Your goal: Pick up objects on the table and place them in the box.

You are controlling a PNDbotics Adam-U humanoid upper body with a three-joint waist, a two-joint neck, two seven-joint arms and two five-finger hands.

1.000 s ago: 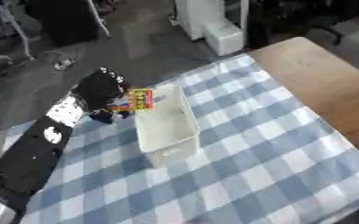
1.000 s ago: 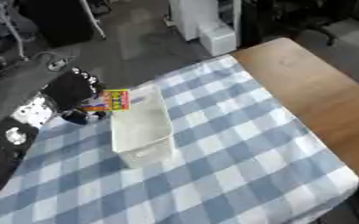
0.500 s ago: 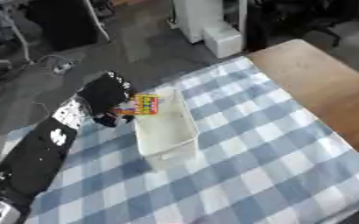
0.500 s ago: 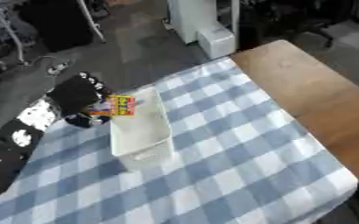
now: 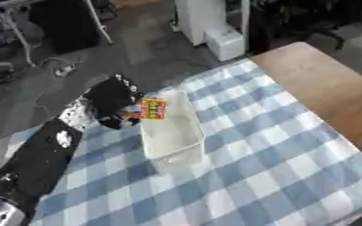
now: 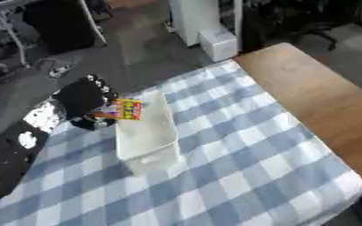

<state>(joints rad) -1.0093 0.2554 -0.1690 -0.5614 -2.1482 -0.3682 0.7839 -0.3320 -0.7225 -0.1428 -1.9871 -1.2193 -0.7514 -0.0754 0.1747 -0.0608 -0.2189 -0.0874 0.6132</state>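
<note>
Left hand (image 5: 111, 99) holds yellow packet (image 5: 153, 108) sideways over box's (image 5: 172, 132) left rim.

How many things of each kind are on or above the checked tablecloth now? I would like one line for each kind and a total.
White box: 1
Small colourful packet, held in the left hand at the box's left rim: 1
Total: 2
</note>
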